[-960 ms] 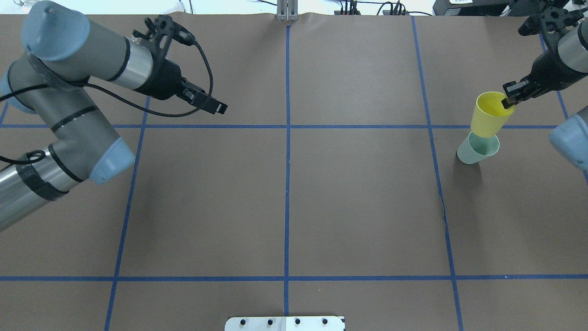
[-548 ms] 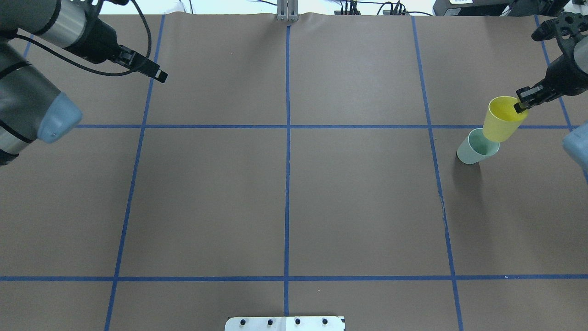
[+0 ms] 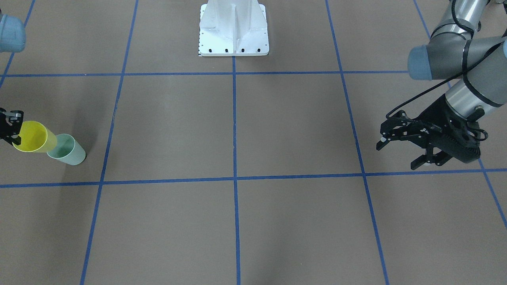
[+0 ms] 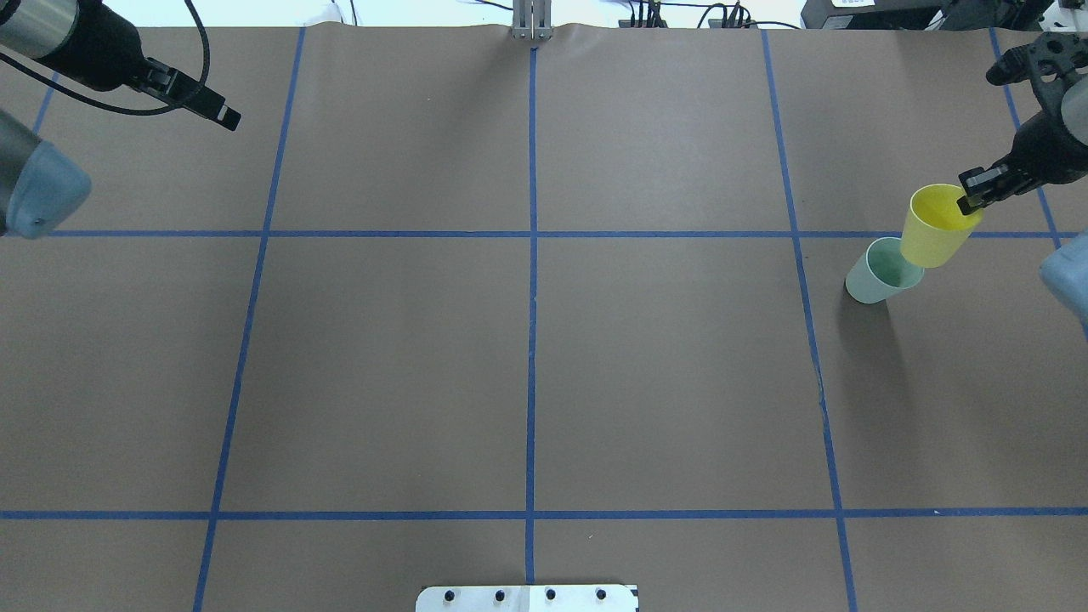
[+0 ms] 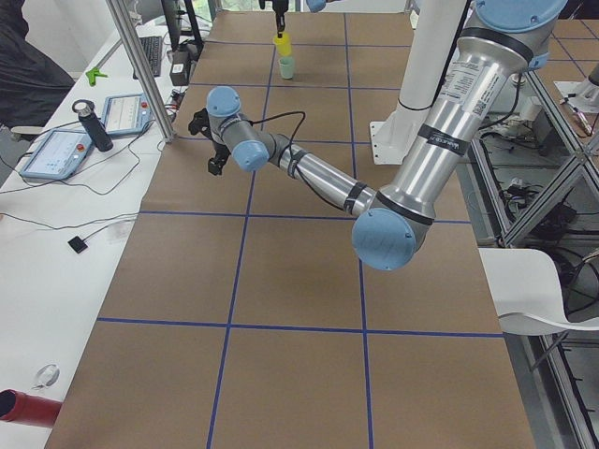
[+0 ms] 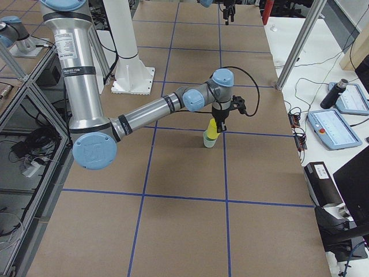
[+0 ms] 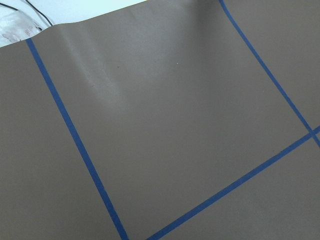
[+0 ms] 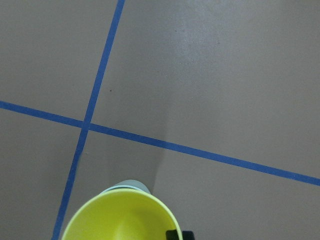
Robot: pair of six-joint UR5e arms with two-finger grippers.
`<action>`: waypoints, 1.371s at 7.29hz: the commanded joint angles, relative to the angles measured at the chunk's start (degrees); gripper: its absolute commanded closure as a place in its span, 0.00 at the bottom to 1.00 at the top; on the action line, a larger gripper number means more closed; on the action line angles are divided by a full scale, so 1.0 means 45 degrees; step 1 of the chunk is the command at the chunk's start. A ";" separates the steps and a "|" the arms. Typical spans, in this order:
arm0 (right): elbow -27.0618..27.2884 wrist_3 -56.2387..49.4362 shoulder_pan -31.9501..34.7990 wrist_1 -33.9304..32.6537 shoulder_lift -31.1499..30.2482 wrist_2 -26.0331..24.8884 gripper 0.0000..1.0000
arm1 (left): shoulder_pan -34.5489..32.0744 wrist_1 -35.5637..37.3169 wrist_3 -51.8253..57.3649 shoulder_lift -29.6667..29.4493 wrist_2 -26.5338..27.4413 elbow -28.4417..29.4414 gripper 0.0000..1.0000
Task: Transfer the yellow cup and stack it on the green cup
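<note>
The yellow cup (image 4: 935, 228) hangs upright from my right gripper (image 4: 971, 192), which is shut on its far rim. Its base sits at the rim of the green cup (image 4: 881, 274), which stands upright on the table at the right. I cannot tell whether the base is inside the green cup. The front-facing view shows the yellow cup (image 3: 33, 137) held over the green cup (image 3: 68, 151), with the right gripper (image 3: 11, 130) at the edge. The right wrist view looks into the yellow cup (image 8: 120, 220). My left gripper (image 3: 399, 153) is open and empty, far off at the back left (image 4: 212, 110).
The white robot base plate (image 3: 233, 35) sits at the table's near middle edge. Blue tape lines (image 4: 532, 340) divide the brown table cover. A side bench with tablets (image 5: 56, 150) and metal posts (image 5: 140, 65) runs along the far edge.
The right gripper has carried the yellow cup to the right in the overhead view, and its base now meets the green cup's rim. The left arm has pulled back toward the far left corner.
</note>
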 commanded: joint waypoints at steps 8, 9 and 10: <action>-0.0323 -0.0037 -0.0706 -0.0039 0.0283 -0.0064 1.00 | -0.0108 0.0021 0.0525 0.0263 -0.0001 0.0053 0.00; -0.0421 -0.0056 -0.0707 -0.0039 0.0380 -0.0064 1.00 | -0.0108 0.0001 0.0545 0.0340 -0.0001 0.0053 0.00; -0.0518 -0.0076 -0.0707 -0.0039 0.0381 -0.0083 1.00 | -0.0108 0.0001 0.0545 0.0341 -0.0020 0.0033 0.00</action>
